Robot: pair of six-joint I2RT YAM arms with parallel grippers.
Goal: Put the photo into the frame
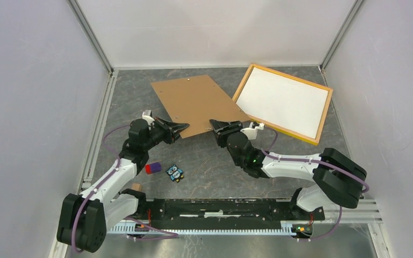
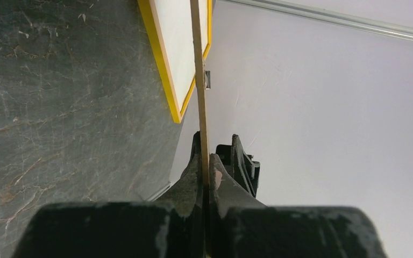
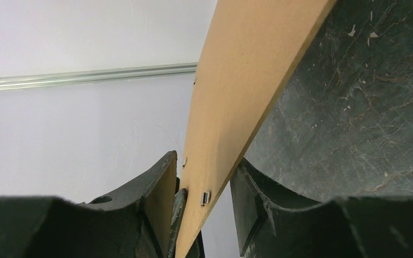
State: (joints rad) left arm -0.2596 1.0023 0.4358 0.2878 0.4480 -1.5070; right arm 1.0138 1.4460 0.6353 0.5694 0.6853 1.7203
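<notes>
Left gripper [image 1: 184, 128] pinches the hardboard backing panel [image 1: 196, 102] at seven o'clock; right gripper [image 1: 213, 124] straddles its five-o'clock edge, grip unclear; frame [image 1: 293, 78] at three.

Brown panel [image 1: 196, 102] blocks approach to frame [image 1: 296, 134] left edge.
</notes>
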